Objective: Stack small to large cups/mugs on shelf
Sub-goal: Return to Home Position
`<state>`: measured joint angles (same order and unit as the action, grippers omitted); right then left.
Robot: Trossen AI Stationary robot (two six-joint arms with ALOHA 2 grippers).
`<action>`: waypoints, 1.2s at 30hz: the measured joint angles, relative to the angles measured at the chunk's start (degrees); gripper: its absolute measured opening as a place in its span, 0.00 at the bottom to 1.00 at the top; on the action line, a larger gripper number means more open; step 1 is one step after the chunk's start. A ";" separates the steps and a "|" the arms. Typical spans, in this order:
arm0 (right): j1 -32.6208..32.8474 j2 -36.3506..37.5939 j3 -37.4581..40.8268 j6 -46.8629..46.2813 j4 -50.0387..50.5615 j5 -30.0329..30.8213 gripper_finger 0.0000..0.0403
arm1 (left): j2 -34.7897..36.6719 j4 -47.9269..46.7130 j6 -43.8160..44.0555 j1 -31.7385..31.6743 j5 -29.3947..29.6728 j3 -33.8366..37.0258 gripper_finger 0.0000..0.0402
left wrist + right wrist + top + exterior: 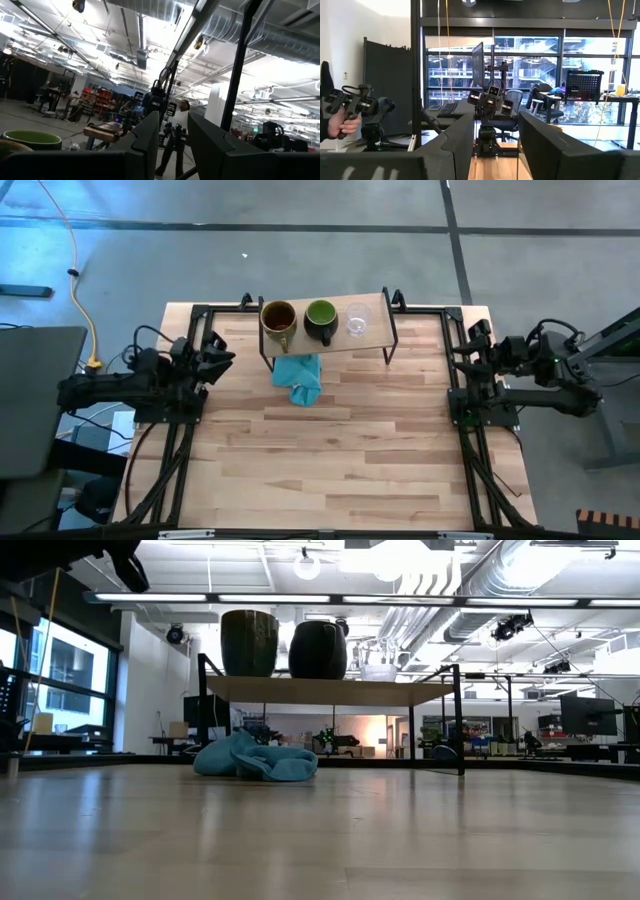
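The shelf stands at the far edge of the surface; on it, side by side from left to right, are the brown mug, the green mug and the glass cup; a teal cloth lies just near of it; the left gripper sits at the left edge, spread; the right gripper sits at the right edge, spread.

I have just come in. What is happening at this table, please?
Nothing is being handled at this moment. Three cups stand in a row on the shelf: the brown mug, the green mug beside it, and the clear glass cup at the other end. A teal cloth lies on the table next to the shelf. The left gripper and the right gripper are open and empty, each at its own side of the table.
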<state>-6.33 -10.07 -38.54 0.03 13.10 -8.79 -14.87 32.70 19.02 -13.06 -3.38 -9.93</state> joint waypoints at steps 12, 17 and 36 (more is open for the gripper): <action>-0.01 0.00 0.02 -1.29 0.90 0.28 0.36 | 0.00 0.95 0.79 0.08 1.51 1.11 0.22; 0.00 0.00 0.02 -1.27 0.99 0.28 0.36 | 0.00 0.94 -0.47 3.16 4.05 1.11 0.22; -0.01 0.00 0.04 -1.55 1.51 0.28 0.36 | 0.13 -3.35 -4.30 9.70 8.87 1.11 0.22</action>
<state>-6.34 -10.07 -38.50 -1.52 14.61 -8.51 -14.74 29.35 14.72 -3.36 5.50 -8.82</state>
